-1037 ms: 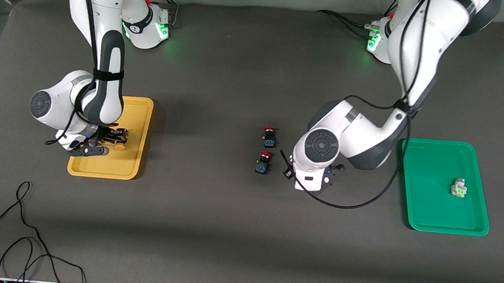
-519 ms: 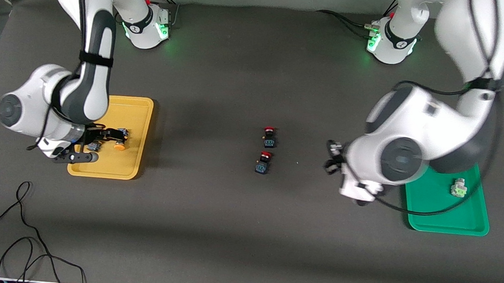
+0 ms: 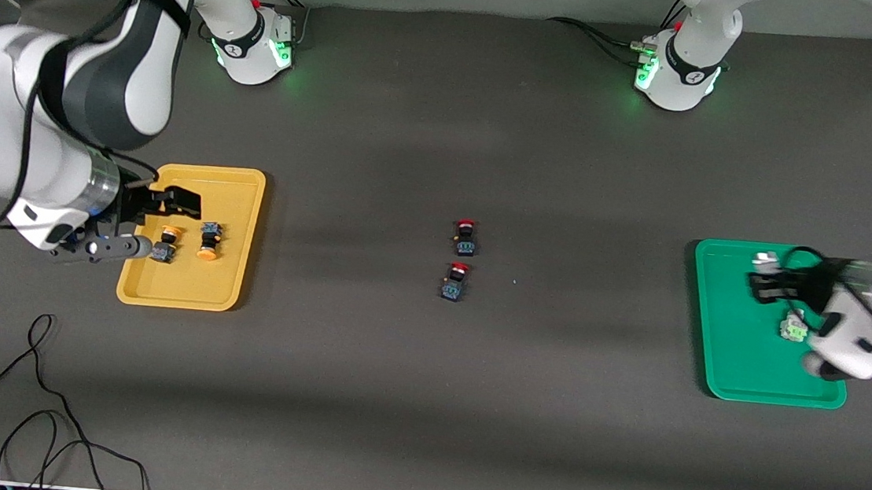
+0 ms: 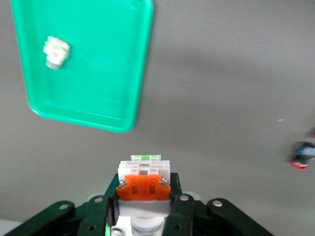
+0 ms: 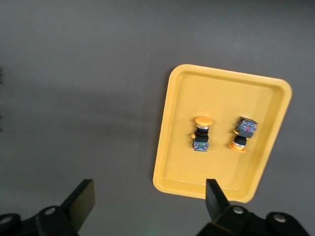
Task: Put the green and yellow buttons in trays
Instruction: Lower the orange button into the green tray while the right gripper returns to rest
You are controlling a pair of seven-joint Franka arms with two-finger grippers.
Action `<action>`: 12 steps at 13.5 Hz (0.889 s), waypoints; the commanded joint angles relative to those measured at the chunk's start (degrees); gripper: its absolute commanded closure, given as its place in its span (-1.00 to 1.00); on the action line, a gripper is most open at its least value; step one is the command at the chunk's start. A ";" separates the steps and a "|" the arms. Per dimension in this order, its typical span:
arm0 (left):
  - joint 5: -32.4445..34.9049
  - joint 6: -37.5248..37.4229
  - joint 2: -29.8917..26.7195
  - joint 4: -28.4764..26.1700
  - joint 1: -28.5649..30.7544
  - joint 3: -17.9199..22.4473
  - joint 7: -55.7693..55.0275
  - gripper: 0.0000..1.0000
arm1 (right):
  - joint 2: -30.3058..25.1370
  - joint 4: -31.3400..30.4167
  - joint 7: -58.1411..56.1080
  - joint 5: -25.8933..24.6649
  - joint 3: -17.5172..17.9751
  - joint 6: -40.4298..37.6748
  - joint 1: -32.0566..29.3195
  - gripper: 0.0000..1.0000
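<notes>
Dark mat: both yellow buttons (image 3: 188, 241) lie in the yellow tray (image 3: 244, 181). Right gripper (image 3: 139, 224) hangs empty, spread wide, over its outer rim. Left gripper (image 3: 771, 281) pinches a green button (image 4: 143, 189) above the green tray (image 3: 716, 380), where another (image 3: 794, 327) lies; letting go this high could bounce it out.

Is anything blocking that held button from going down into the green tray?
Nothing visible does. The left gripper holds a green button over the green tray, whose only content, another green button, leaves bare floor.

Two orange-capped dark push-buttons (image 3: 188, 241) lying in yellow plastic tray (image 3: 231, 290) mid-left; pale green-faced button (image 3: 793, 329) in green tray (image 3: 718, 356) mid-right.
</notes>
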 commanded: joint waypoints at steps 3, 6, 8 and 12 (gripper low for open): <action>4.75 8.87 -1.29 -9.91 7.28 -0.41 16.08 1.00 | 0.06 6.12 2.28 -3.02 -4.55 -4.16 2.86 -0.99; 4.92 22.12 -2.07 -19.99 12.38 -0.33 21.71 1.00 | -5.45 7.18 8.60 -7.05 -1.85 -4.61 2.51 -0.99; 4.92 34.15 -3.31 -29.13 15.19 -0.24 23.48 1.00 | -10.46 7.09 11.94 -10.57 2.28 -4.61 0.50 -0.99; 4.92 55.87 -3.31 -44.17 17.48 0.02 23.49 1.00 | -19.51 7.27 17.04 -18.12 16.67 -4.61 -10.20 -0.99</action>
